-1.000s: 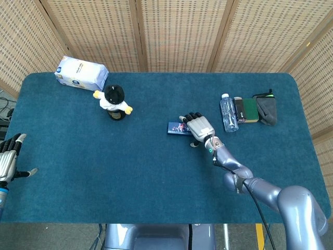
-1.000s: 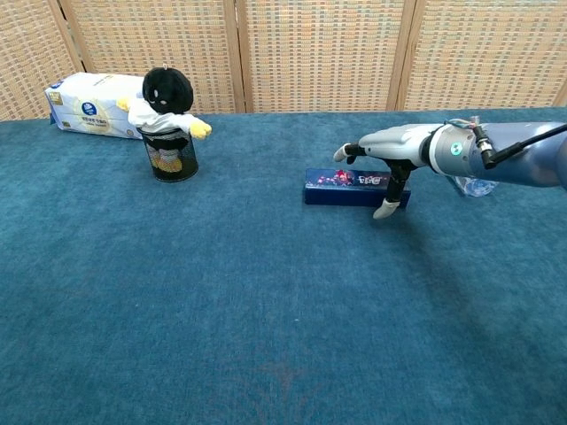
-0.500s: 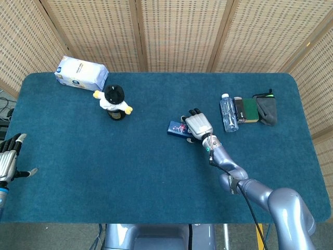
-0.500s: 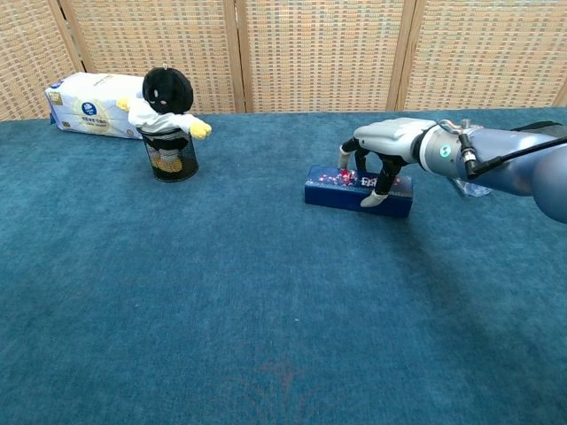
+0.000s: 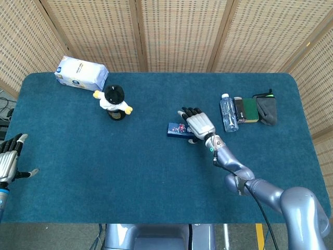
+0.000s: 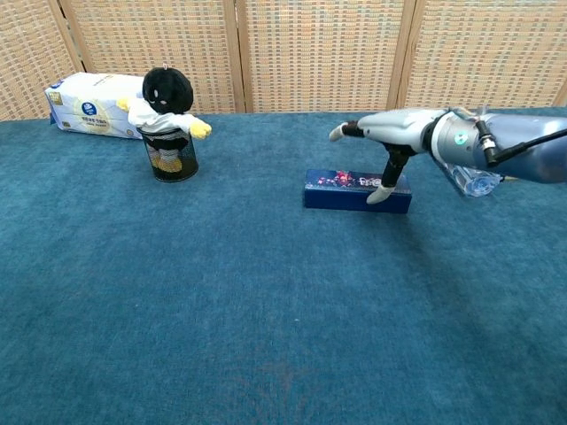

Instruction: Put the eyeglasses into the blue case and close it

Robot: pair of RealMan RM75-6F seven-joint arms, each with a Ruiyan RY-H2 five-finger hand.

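The blue case (image 5: 176, 128) (image 6: 353, 192) lies shut and flat on the blue table cloth, right of the middle. My right hand (image 5: 198, 124) (image 6: 396, 131) hovers over its right end with the fingers stretched out flat and apart. Only the thumb points down, and its tip is at the case's front side near the right end. The hand holds nothing. No eyeglasses show in either view. My left hand (image 5: 8, 162) hangs at the table's far left edge, fingers spread and empty, seen only in the head view.
A doll in a black mesh cup (image 5: 115, 102) (image 6: 168, 128) and a tissue pack (image 5: 81, 73) (image 6: 91, 104) stand at the back left. A water bottle (image 5: 228, 113) (image 6: 474, 183), a green case (image 5: 250, 110) and a dark cloth (image 5: 267, 110) lie right of my right hand.
My right hand's fingers, curled down onto the case half a second ago, have lifted and straightened out; the thumb stays at the case's front side. The left hand has not moved.
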